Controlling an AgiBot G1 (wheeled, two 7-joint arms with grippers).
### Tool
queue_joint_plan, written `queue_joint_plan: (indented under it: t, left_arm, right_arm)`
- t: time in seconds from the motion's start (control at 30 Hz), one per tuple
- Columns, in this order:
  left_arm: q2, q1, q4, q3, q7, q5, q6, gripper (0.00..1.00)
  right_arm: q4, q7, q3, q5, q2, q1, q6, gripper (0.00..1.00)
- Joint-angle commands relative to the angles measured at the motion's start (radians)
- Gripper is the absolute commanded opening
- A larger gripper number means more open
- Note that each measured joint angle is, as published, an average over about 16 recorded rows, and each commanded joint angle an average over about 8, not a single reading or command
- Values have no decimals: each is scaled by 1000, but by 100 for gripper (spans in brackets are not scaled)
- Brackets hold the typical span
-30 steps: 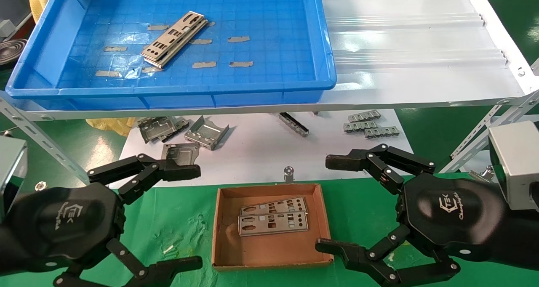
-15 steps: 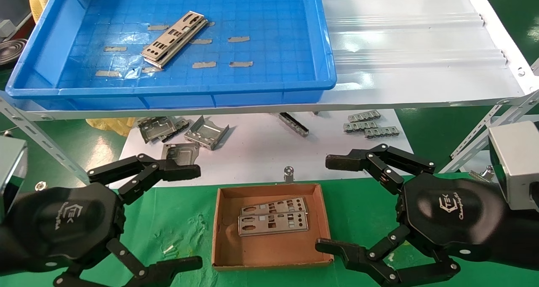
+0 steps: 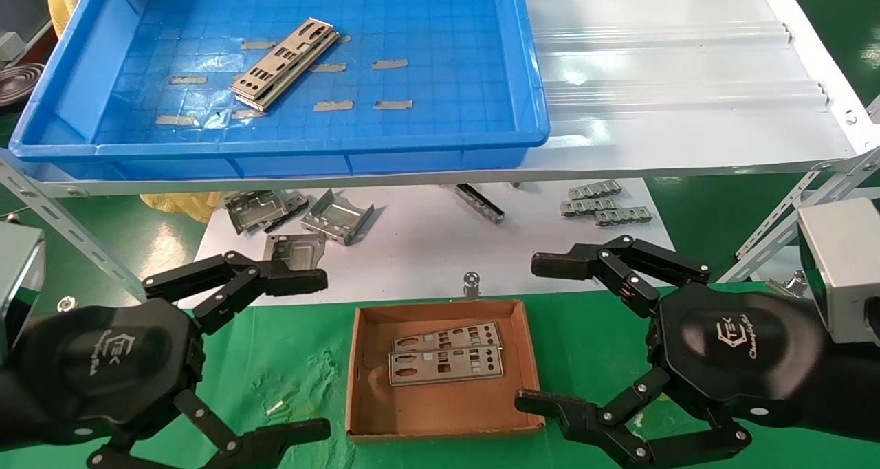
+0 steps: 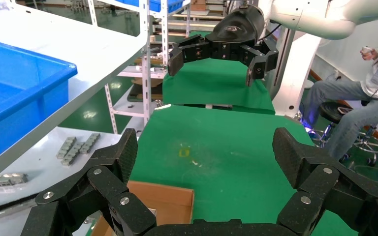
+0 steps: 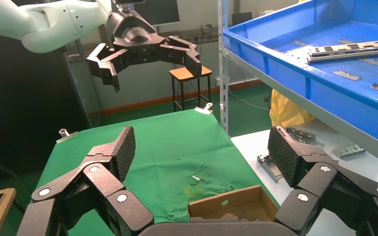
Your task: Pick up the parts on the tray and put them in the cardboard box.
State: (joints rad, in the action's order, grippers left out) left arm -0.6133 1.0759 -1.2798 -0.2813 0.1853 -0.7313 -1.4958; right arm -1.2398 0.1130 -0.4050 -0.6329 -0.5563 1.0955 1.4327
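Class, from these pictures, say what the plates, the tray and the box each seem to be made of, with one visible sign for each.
Plates: likely thin sheet metal, bare silver with a dull shine and clean punched cut-outs.
Tray: probably moulded plastic, bright blue and glossy, with a gridded floor.
Box: brown cardboard, matt, with thin raw-edged walls.

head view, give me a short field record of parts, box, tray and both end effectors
parts in tray: stack of parts lying diagonally on the tray floor
parts in box: two plates flat in the cardboard box
left end effector: open, empty, left of the box
right end effector: open, empty, right of the box
below shelf: grey brackets, small notched strips
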Motion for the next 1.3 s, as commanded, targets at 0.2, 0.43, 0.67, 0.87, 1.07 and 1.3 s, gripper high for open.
queue_joint_plan:
  t: [0.2, 0.43, 0.67, 0.87, 1.07, 1.3]
  left_arm:
    - [0, 0, 0, 0, 0, 0, 0, 100]
    - [0, 0, 0, 0, 0, 0, 0, 100]
    - [0, 0, 0, 0, 0, 0, 0, 100]
    - [0, 0, 0, 0, 0, 0, 0, 100]
    - [0, 0, 0, 0, 0, 0, 0, 100]
    - [0, 0, 0, 0, 0, 0, 0, 100]
  right_arm:
    - [0, 0, 0, 0, 0, 0, 0, 100]
    - [0, 0, 0, 0, 0, 0, 0, 100]
    - [0, 0, 0, 0, 0, 0, 0, 100]
    - [0, 0, 0, 0, 0, 0, 0, 50]
    - [0, 0, 0, 0, 0, 0, 0, 0]
    - [0, 0, 0, 0, 0, 0, 0, 0]
